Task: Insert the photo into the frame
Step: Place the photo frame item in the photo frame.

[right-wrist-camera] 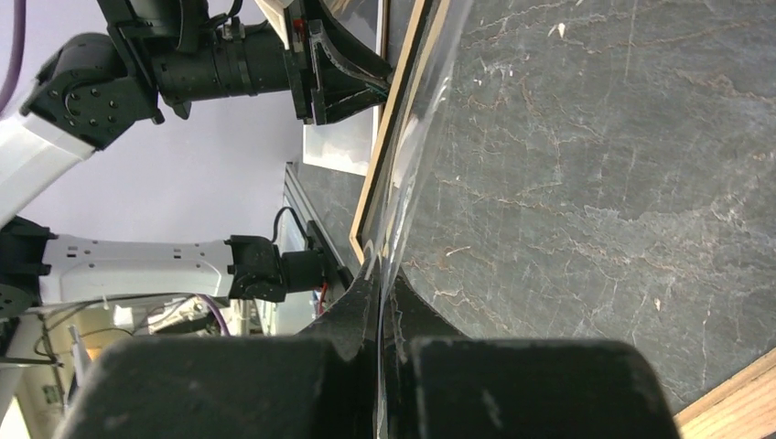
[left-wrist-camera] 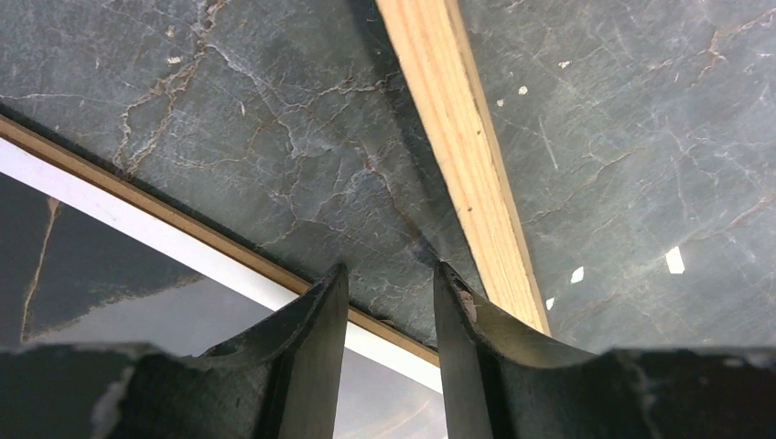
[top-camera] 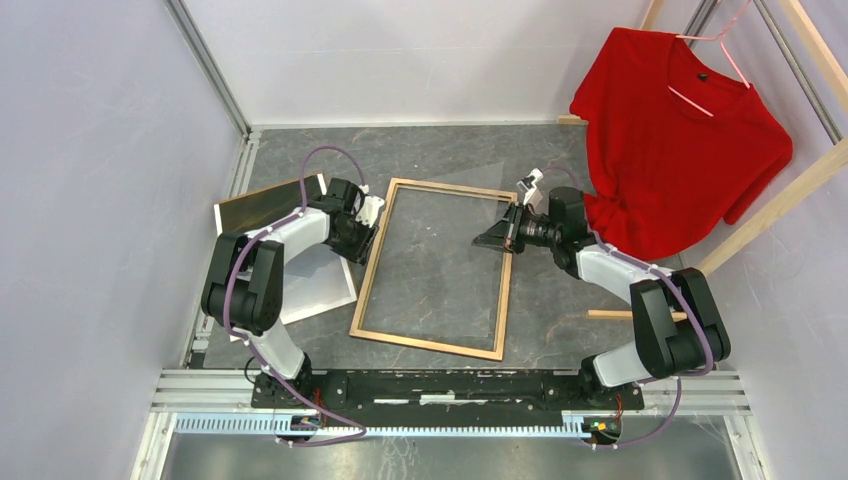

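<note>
So, barely started: the frame (top-camera: 430, 342) lies wood side up mid-table, the photo (top-camera: 320, 285) isn't in yet and sits just left of it by my left gripper (left-wrist-camera: 391, 274), jaws apart and empty, while my right gripper (right-wrist-camera: 378, 283) pinches the clear sheet (right-wrist-camera: 416, 155).

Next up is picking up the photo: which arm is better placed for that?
Left. The left fingers stand open right beside the photo; the right fingers are shut on the clear sheet, so they are occupied.
</note>
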{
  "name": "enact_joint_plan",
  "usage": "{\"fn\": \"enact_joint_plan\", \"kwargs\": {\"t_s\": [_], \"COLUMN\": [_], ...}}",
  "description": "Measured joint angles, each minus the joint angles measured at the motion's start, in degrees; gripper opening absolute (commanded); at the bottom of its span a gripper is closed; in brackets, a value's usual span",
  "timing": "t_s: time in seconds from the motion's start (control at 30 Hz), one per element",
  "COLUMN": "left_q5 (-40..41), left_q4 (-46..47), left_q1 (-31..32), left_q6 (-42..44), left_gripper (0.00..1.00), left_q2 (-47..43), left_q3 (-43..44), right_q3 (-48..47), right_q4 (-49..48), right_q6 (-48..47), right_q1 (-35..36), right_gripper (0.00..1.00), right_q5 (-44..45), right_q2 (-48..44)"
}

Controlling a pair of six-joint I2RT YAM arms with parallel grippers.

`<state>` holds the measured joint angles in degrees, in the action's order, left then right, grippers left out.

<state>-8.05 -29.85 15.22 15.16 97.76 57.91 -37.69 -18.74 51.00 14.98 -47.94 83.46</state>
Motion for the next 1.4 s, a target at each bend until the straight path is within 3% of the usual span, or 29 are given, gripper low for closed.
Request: {"fn": "enact_joint_plan", "kwargs": {"t_s": [1.4], "left_q5": [1.09], "left_q4": [0.02], "left_q1": [0.02], "left_q6": [0.02], "left_gripper": [0.46], "left_q2": [0.02], "left_q3": [0.00], "right_q3": [-4.17], "right_q4": [9.35], "right_q6": [-6.58], "right_q1": [1.84], "right_gripper": [0.00], "right_q5": [4.28], "right_q2": [4.96]}}
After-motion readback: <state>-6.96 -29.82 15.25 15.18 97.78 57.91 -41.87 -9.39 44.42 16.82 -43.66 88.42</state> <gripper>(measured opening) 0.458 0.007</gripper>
